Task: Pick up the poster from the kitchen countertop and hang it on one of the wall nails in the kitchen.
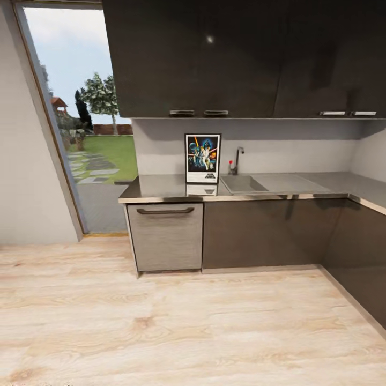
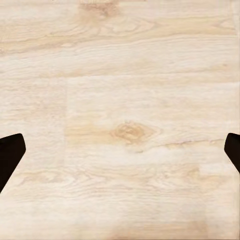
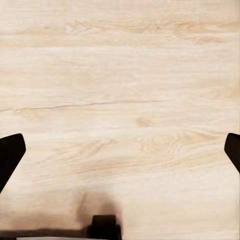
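From my head camera I look across a pale, knotty wood-plank floor [image 1: 177, 327] toward the kitchen, and the upright rectangular Star Wars poster with its thin black frame and white border [image 1: 202, 158] stands at about twelve o'clock, just above the middle of the view. It rests on the long dark grey glossy bench [image 1: 161, 187], leaning back against the pale grey wall [image 1: 300, 153], with its reflection lying on the slab right below it. At about three o'clock from the poster, just beside it, sits the inset grey sink [image 1: 242, 184] with a slim dark tap [image 1: 236, 159] rising behind it (a small red spot shows near the tap's base, too small to identify). Under the bench, at about seven o'clock from the poster, is a lighter grey panel front with a dark bar handle [image 1: 166, 236]; dark grey-brown cabinets [image 1: 262, 233] run on to the right and turn the corner. Dark upper cupboards [image 1: 214, 53] hang above. At nine o'clock a tall opening shows a green lawn and trees [image 1: 99, 107]. My left gripper [image 2: 120, 155] points down at bare floor planks, its two dark fingertips wide apart and holding nothing. My right gripper [image 3: 120, 155] is likewise spread and empty over the floor.
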You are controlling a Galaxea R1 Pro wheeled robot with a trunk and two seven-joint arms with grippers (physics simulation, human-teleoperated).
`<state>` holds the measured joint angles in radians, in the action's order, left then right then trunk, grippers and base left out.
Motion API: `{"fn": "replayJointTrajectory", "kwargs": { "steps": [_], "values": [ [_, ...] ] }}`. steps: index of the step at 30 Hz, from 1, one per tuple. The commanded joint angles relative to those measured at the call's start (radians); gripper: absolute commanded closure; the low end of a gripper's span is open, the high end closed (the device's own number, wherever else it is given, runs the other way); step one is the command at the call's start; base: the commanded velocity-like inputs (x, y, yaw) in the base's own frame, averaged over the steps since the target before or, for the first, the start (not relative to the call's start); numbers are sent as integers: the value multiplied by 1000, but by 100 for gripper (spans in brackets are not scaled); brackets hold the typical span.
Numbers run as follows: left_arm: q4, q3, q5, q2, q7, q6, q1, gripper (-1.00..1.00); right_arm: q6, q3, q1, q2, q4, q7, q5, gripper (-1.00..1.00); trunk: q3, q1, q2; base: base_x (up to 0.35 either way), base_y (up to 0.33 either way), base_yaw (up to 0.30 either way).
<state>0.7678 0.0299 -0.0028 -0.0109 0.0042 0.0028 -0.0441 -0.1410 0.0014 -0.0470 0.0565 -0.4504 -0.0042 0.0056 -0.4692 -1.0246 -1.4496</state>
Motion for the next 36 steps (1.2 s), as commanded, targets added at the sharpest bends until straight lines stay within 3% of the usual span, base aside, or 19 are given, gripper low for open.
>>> {"fn": "replayJointTrajectory", "kwargs": {
  "steps": [1,18,33,36],
  "values": [
    [2,1,0,0,0,0,0,-100,-3,0,-1,0,1,0,1,-100,-1,0,0,226,-270,283],
    [2,1,0,0,0,0,-1,-100,-3,0,-1,0,1,0,1,-100,-1,0,0,225,-270,273],
    [1,1,0,0,-1,1,0,-100,-3,-9,-1,6,-5,1,-7,-100,-1,0,0,236,-259,30],
    [1,1,0,0,-1,2,0,-100,-3,-3,-1,-6,-31,1,-3,-100,-1,0,0,304,-138,0]
  ]
}}
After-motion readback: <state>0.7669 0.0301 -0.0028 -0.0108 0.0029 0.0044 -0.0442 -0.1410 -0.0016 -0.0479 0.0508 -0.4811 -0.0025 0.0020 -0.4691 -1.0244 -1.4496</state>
